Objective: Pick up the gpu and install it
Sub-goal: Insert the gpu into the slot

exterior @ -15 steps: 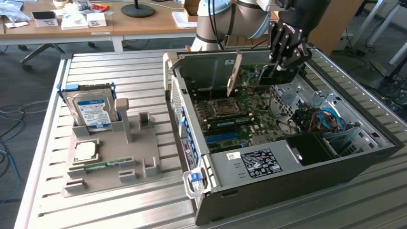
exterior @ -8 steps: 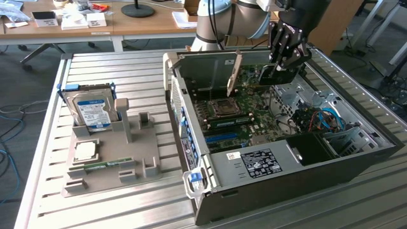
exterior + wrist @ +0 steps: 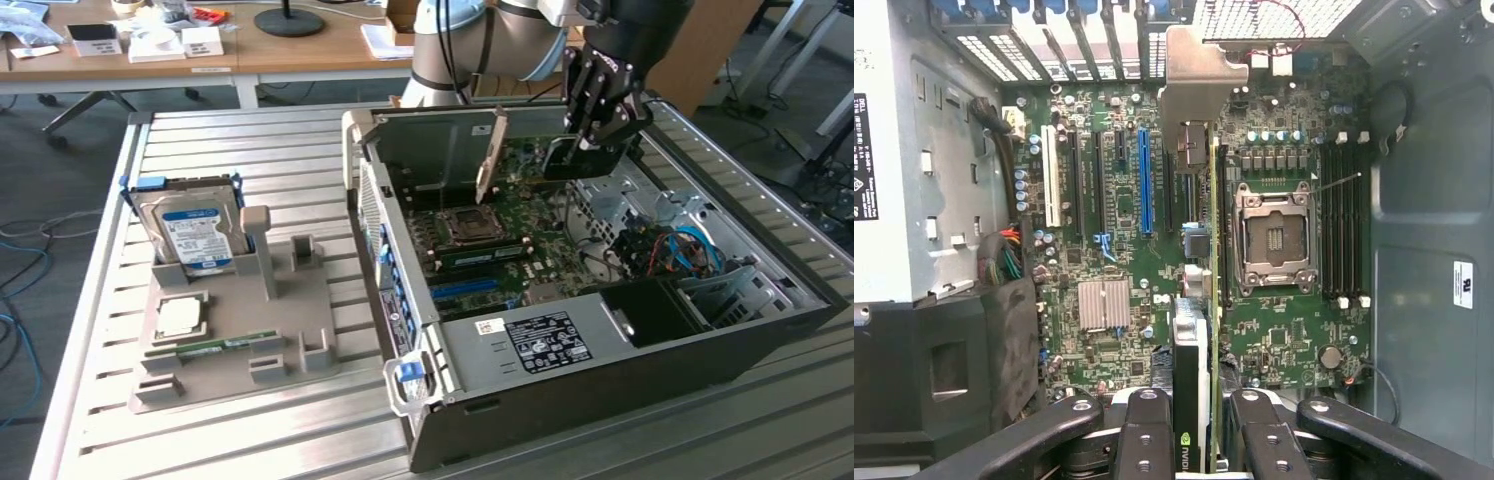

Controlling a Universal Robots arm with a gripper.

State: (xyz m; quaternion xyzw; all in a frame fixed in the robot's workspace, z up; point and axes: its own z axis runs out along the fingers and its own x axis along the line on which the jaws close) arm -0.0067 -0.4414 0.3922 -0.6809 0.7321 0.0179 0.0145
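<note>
Closest in, the hand [image 3: 1199, 440] pinches the gpu [image 3: 1194, 360] on edge, its 2 fingers [image 3: 1144, 430] pressed on both faces. That card stands upright inside the open computer case [image 3: 601, 400], over the motherboard [image 3: 1114, 230], bracket end near the slotted back wall.

The gpu [image 3: 1192, 340] has a dull bare-metal bracket and a matt black cooler; the table [image 3: 240, 420] is ribbed, satiny metal.
</note>
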